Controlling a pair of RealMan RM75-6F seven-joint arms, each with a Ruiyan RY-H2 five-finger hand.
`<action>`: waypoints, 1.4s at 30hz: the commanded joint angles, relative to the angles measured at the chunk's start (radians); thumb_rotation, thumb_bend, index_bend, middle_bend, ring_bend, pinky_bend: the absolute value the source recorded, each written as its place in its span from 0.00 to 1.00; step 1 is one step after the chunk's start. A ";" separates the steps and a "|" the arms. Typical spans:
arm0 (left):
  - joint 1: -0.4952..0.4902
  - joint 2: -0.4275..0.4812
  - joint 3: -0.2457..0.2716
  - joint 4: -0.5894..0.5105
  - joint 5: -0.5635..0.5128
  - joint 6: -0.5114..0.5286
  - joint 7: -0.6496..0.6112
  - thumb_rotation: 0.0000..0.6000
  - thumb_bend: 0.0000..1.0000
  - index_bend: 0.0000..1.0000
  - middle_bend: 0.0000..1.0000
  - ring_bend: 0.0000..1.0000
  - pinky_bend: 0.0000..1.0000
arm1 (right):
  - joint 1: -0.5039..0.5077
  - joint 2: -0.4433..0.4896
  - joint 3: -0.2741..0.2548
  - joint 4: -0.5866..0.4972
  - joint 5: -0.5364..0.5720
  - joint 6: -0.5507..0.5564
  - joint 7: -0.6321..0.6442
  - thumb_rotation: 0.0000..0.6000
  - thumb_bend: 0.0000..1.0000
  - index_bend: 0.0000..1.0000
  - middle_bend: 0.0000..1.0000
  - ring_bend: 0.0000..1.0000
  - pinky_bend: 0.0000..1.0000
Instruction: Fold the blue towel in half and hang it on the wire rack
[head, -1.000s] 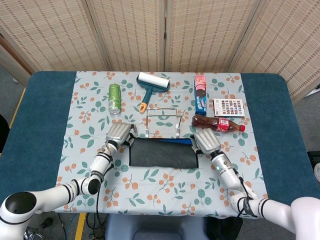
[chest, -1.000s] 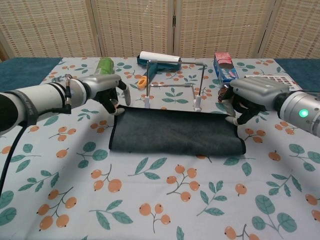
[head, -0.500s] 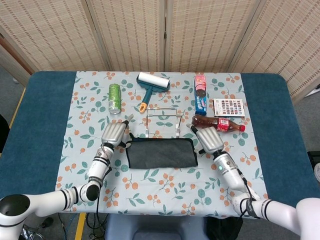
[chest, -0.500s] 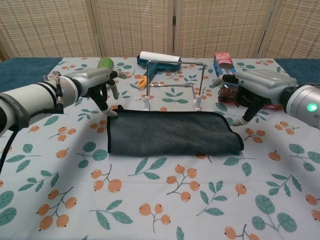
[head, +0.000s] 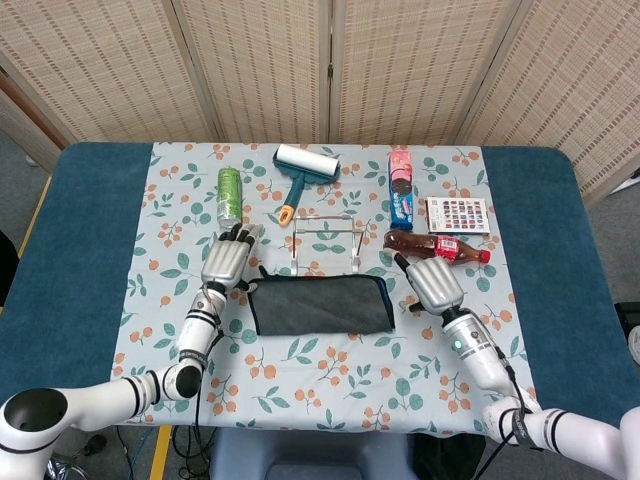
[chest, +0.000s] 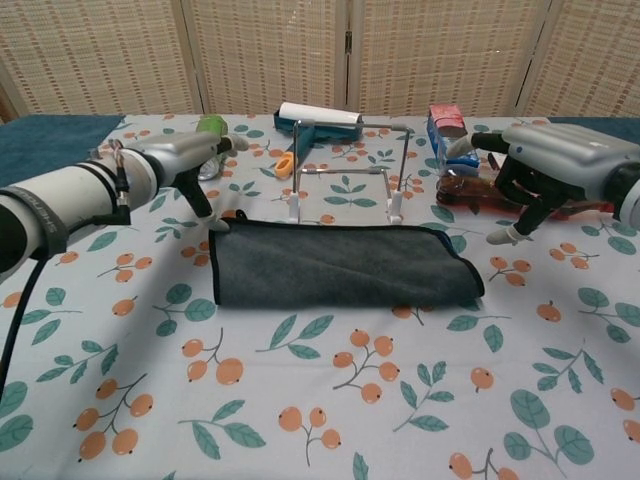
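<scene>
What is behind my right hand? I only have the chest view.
Observer: A cola bottle lying on its side beyond the right hand, red cap pointing right.
Operator: Anything past the bottle?
Observer: A card of colour swatches lies flat there, right of the snack tube.
Operator: And the green thing by my left hand?
Observer: A green can on its side, straight beyond the left hand.

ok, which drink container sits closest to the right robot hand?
The cola bottle, lying on its side just beyond the right robot hand. The green can is across the table, nearer the left robot hand.
</scene>
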 joint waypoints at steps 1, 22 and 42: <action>-0.009 -0.020 -0.014 0.033 -0.002 0.001 0.000 1.00 0.03 0.00 0.00 0.00 0.03 | -0.001 0.002 -0.001 -0.001 -0.002 0.000 0.005 1.00 0.04 0.15 0.85 0.85 1.00; 0.059 0.085 -0.050 -0.140 0.012 0.076 -0.053 1.00 0.00 0.00 0.00 0.00 0.00 | -0.016 0.062 -0.032 -0.017 -0.085 0.038 0.044 1.00 0.05 0.18 0.84 0.83 1.00; 0.445 0.451 0.108 -0.499 0.263 0.398 -0.260 1.00 0.00 0.00 0.00 0.00 0.00 | -0.005 0.188 -0.167 0.053 -0.405 0.140 0.128 1.00 0.12 0.35 0.75 0.76 1.00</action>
